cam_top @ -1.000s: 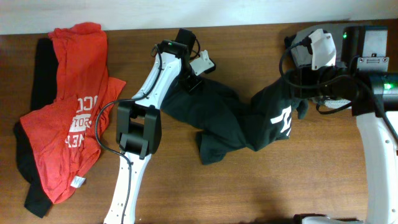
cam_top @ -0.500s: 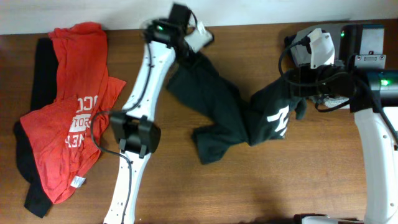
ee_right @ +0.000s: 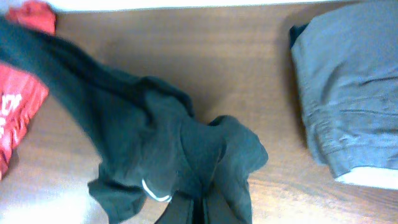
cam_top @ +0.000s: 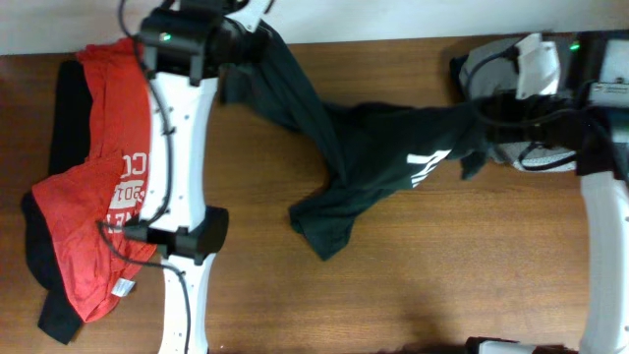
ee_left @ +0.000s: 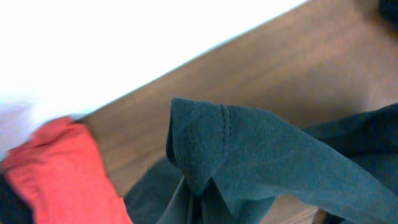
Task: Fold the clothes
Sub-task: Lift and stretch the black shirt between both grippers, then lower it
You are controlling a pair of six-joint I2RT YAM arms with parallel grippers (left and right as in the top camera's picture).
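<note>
Dark-green T-shirt [cam_top: 364, 138] hangs slack from upper left to right, with white lettering [cam_top: 429, 167] near its right end and one flap sagging toward centre; left gripper [cam_top: 246, 35] clamps the upper-left end. Left wrist: its stitched hem peaks mid-frame. Right wrist: right gripper [ee_right: 200, 211] pinches bunched cloth at bottom centre.

I see the dark green T-shirt [cam_top: 364, 147] pulled into a long, twisted band over the back half of the table [cam_top: 413, 295]. It runs from the table's back edge, left of centre, to its right side. White lettering [cam_top: 425, 167] shows near the right end, and a loose flap sags onto the table's middle. The red T-shirt [cam_top: 98, 197] lies crumpled at the table's left end, white print up.
</note>
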